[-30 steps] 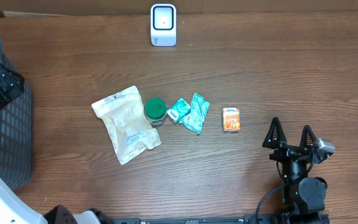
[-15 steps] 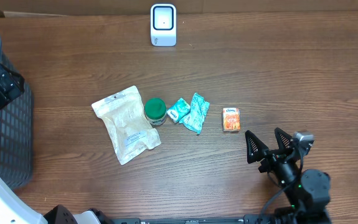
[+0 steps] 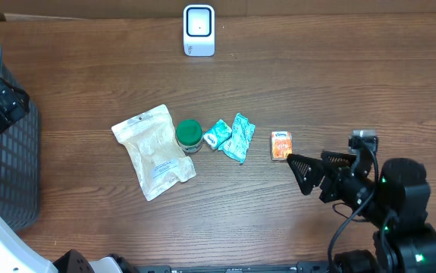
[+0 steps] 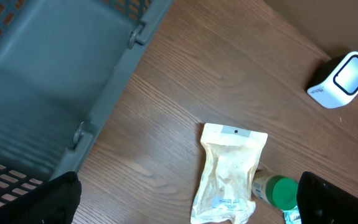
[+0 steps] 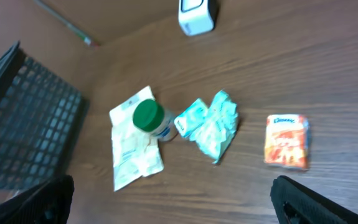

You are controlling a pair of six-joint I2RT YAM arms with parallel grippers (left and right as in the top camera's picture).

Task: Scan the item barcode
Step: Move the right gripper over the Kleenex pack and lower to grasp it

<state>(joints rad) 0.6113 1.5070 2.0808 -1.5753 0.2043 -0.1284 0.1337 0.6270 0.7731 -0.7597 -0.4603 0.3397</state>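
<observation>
Orange box [image 3: 281, 145]: overhead, right wrist only; left gripper [image 4: 188, 186], right gripper [image 3: 299, 174] jaws released.

Tabletop [image 3: 354, 91] stock, counted by kind.
- White barcode scanner [image 3: 199, 30]: one.
- Pale flat pouch [image 3: 153, 152]: one.
- Green-lidded jar [image 3: 189, 135]: one.
- Teal packets: two, made up of one small packet [image 3: 217, 135] and one larger crumpled packet [image 3: 239, 139].
- Orange carton [image 3: 281, 145]: one.
- Dark grey mesh basket [image 3: 9, 167]: one.

Loose goods, scanner and basket set aside: five pieces of four kinds.
Full tally with scanner and basket: seven pieces of six kinds.
</observation>
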